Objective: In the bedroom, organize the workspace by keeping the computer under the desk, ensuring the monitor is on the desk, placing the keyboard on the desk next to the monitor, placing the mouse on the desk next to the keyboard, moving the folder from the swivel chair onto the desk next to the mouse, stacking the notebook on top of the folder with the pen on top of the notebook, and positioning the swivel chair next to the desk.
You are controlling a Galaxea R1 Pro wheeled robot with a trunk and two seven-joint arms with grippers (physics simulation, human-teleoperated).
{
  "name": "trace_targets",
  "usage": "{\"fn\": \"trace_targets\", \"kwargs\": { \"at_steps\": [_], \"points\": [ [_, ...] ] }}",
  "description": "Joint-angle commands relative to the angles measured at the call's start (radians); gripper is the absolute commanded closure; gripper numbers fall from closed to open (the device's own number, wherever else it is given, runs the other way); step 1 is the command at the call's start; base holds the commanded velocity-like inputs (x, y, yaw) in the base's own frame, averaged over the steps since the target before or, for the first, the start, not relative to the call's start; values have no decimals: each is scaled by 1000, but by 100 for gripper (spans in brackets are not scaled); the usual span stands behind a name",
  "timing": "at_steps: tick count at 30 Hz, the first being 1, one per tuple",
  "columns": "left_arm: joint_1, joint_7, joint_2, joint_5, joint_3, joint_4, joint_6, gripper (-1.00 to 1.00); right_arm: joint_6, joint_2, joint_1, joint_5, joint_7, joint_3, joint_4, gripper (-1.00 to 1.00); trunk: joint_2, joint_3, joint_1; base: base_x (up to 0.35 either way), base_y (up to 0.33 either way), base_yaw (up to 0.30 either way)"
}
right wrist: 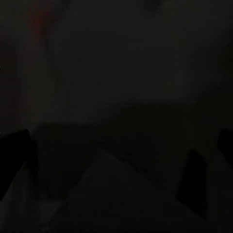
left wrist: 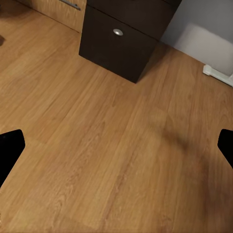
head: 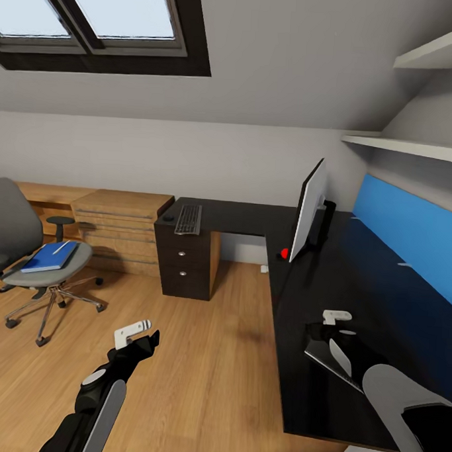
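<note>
Reading outward from the tabletop, we list what we see.
Monitor: the monitor point(head: 308, 210) stands upright on the tabletop point(head: 328, 304) near the corner of the L, seen nearly edge-on; its long axis runs along the blue-panel wing and its red dot point(head: 284, 253) sits at the lower near corner.
Keyboard: the keyboard point(head: 188, 219) lies flat on the short wing above the drawers point(head: 183, 263), long axis running from us toward the back wall, well apart from the monitor, so we judge it not yet placed.
Mouse: a small dark lump point(head: 167, 217) just beside the keyboard may be it; too small for us to be sure.
Folder: the folder point(head: 50, 256) lies flat on the chair point(head: 32, 255) seat, with a thin white pen point(head: 64, 247) lying on it at a slant.
Right hand: the right hand point(head: 333, 324) hovers low over the tabletop by a flat dark pad, likely the notebook point(head: 332, 357); we cannot tell whether its fingers are spread or pinching.
Left hand: the left hand point(head: 137, 334) hangs over the floor point(left wrist: 116, 145), fingers spread, holding nothing.
</note>
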Motion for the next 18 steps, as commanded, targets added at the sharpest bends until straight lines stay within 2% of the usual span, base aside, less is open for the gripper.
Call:
{"fn": "trace_targets", "kwargs": {
  "at_steps": [1, 9, 18],
  "points": [
    [-1, 7, 0, 11, 0, -1, 4, -100, 15, -1, 1, -10, 1, 14, 40, -100, 0, -1, 0, 0, 0, 0],
    [-1, 6, 1, 11, 0, 0, 4, -100, 31, 0, 1, -10, 1, 14, 40, -100, 0, -1, 0, -188, -67, 0],
    [-1, 6, 1, 11, 0, 2, 4, -100, 32, -2, 0, -10, 1, 15, 40, -100, 0, -1, 0, -83, -22, 0]
  ]
}}
